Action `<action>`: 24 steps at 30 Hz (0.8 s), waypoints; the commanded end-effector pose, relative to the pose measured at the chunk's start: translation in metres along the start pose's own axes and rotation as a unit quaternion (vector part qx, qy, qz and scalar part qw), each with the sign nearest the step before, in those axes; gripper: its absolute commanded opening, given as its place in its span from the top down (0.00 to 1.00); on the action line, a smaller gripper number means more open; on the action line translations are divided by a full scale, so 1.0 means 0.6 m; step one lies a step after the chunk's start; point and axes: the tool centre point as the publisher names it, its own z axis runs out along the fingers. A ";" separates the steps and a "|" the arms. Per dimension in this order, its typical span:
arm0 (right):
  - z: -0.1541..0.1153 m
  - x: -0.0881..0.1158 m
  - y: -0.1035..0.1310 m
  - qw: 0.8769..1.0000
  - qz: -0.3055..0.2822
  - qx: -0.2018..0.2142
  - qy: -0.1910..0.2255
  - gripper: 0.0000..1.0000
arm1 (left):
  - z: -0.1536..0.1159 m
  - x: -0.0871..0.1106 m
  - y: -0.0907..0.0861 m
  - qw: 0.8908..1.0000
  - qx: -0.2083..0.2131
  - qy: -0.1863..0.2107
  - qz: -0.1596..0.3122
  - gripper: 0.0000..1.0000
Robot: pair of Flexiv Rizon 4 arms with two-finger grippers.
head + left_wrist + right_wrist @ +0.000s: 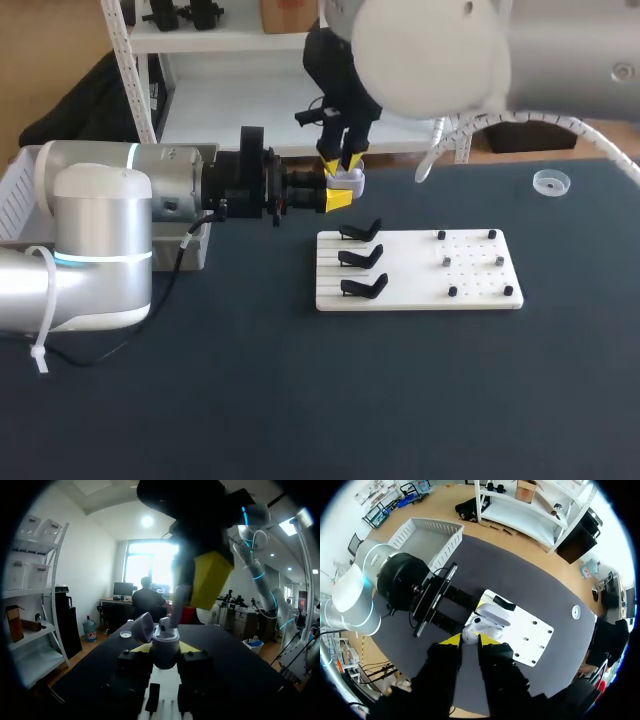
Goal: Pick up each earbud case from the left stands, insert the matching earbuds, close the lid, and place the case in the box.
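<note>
Open white plastic earbud case held over the dark table, upper middle of the frame.
It is clamped by the left gripper; a white earbud is pinched above it by the right gripper. A white board with black stands lies at centre frame.

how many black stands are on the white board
3, all on the left side of the board, in a column: far stand, middle stand, near stand. All three are empty, and none looks hidden.
</note>
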 end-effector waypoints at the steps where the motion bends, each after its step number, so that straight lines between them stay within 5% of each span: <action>1: 0.007 0.003 -0.004 1.000 -0.002 0.002 -0.004 1.00 | 0.000 0.001 0.000 1.000 -0.001 -0.001 0.001 1.00; 24: 0.027 -0.006 -0.023 1.000 0.006 0.012 -0.003 1.00 | 0.000 0.001 0.000 1.000 -0.001 -0.001 0.001 1.00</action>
